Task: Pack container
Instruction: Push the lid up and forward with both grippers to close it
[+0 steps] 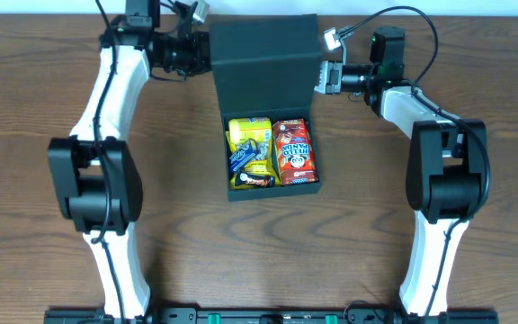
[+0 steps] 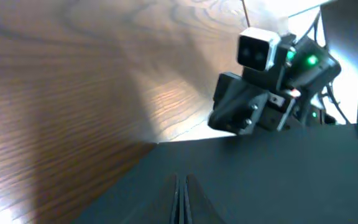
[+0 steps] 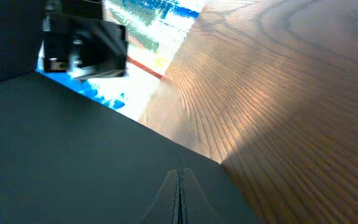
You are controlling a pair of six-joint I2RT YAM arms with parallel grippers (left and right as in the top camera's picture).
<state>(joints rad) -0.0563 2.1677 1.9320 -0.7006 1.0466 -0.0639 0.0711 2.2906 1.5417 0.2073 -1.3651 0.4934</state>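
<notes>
Both arms are stretched toward the far side of the worktop (image 1: pixel 178 252), forearms angled inward. The left claw (image 1: pixel 203 51) is set against the left edge of the raised lid (image 1: pixel 263 58), and the right claw (image 1: pixel 320 79) against its right edge. The box (image 1: pixel 272 187) is seen at the worktop's centre, open, with a yellow packet (image 1: pixel 245 133) and a red packet (image 1: pixel 293 148) side by side inside.

Only overhead are the contents shown. In each wrist view the fingers (image 2: pixel 178 199) are drawn to a narrow slit over the dark lid, apparently pinching it. The opposite claw is seen across the lid, blurred in the right wrist view.
</notes>
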